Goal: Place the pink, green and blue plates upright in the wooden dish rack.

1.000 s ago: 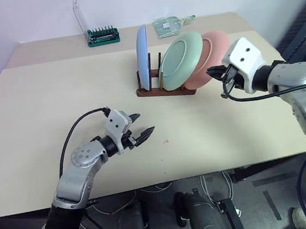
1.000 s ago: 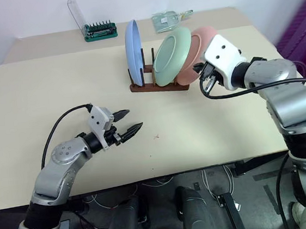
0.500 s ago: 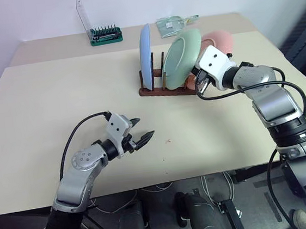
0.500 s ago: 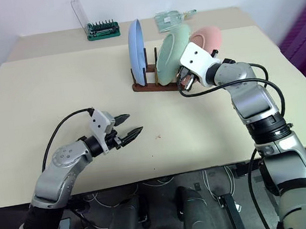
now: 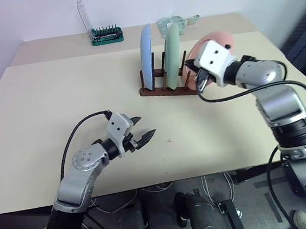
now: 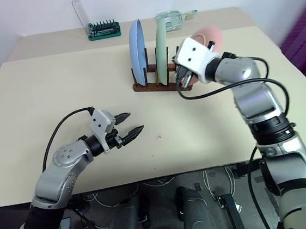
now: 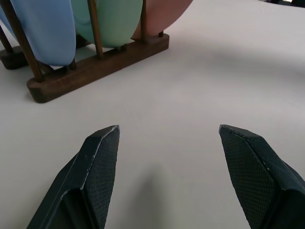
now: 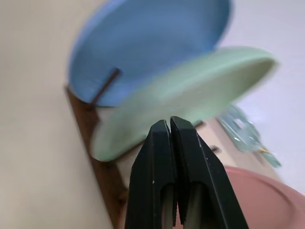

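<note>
A robotics lab or workshop is suggested: a plain beige table (image 5: 57, 91) is set against a bare white wall (image 5: 33, 12), a green screwdriver-bit holder (image 5: 106, 35) is kept on it, and loose black cables (image 5: 160, 187) are seen beneath.

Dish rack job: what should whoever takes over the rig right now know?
Left end effector: open, holding nothing, hovering over the bare table short of the rack.
Right end effector: shut, holding nothing, at the wooden dish rack, between the green and pink plates.
Blue plate: upright between the pegs.
Green plate: upright in the next slot.
Pink plate: at the rack's right end, leaning back, partly hidden by the right end effector.
Left: stand the pink plate upright, then withdraw.
</note>
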`<state>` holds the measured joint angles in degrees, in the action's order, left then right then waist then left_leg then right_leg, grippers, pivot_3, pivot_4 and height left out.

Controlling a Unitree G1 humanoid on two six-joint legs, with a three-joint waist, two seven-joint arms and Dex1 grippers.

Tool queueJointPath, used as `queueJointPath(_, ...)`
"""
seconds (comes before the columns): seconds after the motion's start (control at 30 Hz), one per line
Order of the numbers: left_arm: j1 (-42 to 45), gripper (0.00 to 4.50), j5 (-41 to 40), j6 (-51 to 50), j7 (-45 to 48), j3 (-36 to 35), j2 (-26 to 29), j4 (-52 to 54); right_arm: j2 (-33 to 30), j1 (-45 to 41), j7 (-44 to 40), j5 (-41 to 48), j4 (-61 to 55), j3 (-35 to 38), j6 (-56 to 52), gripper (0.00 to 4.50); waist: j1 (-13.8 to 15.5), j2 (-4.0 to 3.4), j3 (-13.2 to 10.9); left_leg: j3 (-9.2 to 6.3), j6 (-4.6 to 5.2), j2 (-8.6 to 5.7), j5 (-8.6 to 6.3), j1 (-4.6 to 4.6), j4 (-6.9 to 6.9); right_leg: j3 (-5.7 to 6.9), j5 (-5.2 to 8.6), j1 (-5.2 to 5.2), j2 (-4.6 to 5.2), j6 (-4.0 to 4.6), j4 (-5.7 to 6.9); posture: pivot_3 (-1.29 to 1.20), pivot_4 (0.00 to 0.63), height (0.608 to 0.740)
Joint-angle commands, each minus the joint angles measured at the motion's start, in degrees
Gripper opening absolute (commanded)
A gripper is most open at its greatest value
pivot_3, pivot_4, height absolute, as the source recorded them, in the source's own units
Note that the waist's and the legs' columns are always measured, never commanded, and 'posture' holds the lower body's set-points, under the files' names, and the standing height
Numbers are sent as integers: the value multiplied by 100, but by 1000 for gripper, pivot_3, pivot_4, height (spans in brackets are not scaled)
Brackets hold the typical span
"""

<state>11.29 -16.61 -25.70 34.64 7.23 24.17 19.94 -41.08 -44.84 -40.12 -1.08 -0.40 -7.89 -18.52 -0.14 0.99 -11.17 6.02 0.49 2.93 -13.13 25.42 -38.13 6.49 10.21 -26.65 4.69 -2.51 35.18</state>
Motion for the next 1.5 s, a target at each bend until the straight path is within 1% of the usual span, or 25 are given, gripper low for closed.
queueJointPath(0.03,13,3431,-8,105,15,-77,1,58,-682,-424,289,-233,197,794,-78,57,47,-1,-1,2,0,0,0,0,-1,-1,1,-2,1,1,0,0,150,730)
queueJointPath(0.13,0,3431,-20,102,39,-76,9,46,-1161,-609,504,-519,587,956,-162,57,82,-2,-1,7,-1,-2,0,0,-3,-2,11,-4,1,20,0,0,150,730)
queueJointPath(0.2,2,3431,-25,102,60,-52,1,26,-1393,-450,460,-672,791,906,-48,57,82,1,2,5,-2,-2,-1,-2,-3,-2,12,-2,-1,21,-1,0,150,730)
queueJointPath(0.27,55,3431,13,134,85,-4,-5,-44,-1564,-201,401,-937,1005,673,315,57,80,3,3,4,-2,-1,-1,-5,-2,-1,13,2,-3,21,-4,0,150,730)
queueJointPath(0.37,136,3431,75,199,88,29,-21,-167,-1509,-44,320,-1101,1196,446,641,57,52,-2,2,6,-1,-2,-1,-7,-3,-4,12,4,-2,21,-4,0,150,730)
queueJointPath(0.6,92,3431,125,250,82,-42,36,-176,-963,-359,143,-1199,1804,-24,1305,57,32,-11,2,10,0,-4,1,-6,-3,-8,-2,-2,-10,0,4,0,150,730)
queueJointPath(0.77,-42,3431,101,207,-4,-88,28,-62,-702,-465,-31,-991,1543,81,1384,57,51,-12,2,10,0,-3,1,-6,-4,-8,-2,0,-9,0,4,0,150,730)
queueJointPath(0.9,-80,3431,135,213,-78,-7,-40,-41,-650,-371,-83,-963,1332,170,1249,57,85,-12,3,9,0,-3,1,-5,-5,-8,-2,0,-6,1,4,0,150,730)
queueJointPath(1.03,-5,3431,207,406,-128,-74,-75,-208,-858,-71,34,-1181,1408,208,1188,57,93,-12,4,9,0,-3,1,-6,-7,-7,-2,3,-5,2,4,0,150,730)
queueJointPath(1.17,132,3431,284,544,-309,-265,-124,-456,-983,160,177,-1108,1539,460,1228,57,86,-12,4,8,0,-6,1,-6,-9,-5,-2,7,-4,3,3,0,150,730)
queueJointPath(1.27,174,3431,257,623,-193,-271,-91,-581,-879,73,94,-986,1473,473,1372,57,49,-15,6,11,0,-5,1,-8,-10,-7,-3,4,-6,2,5,0,150,730)
queueJointPath(1.37,244,3431,291,738,-72,-192,-89,-731,-760,-147,198,-1204,1666,283,1611,57,32,-15,6,10,0,-3,1,-10,-9,-7,-3,5,-11,1,7,0,150,730)
queueJointPath(1.5,252,3431,318,794,-97,-172,-171,-808,-607,-314,195,-1238,1701,231,1714,57,50,-15,6,10,0,-3,1,-10,-10,-6,-3,6,-10,1,7,0,150,730)
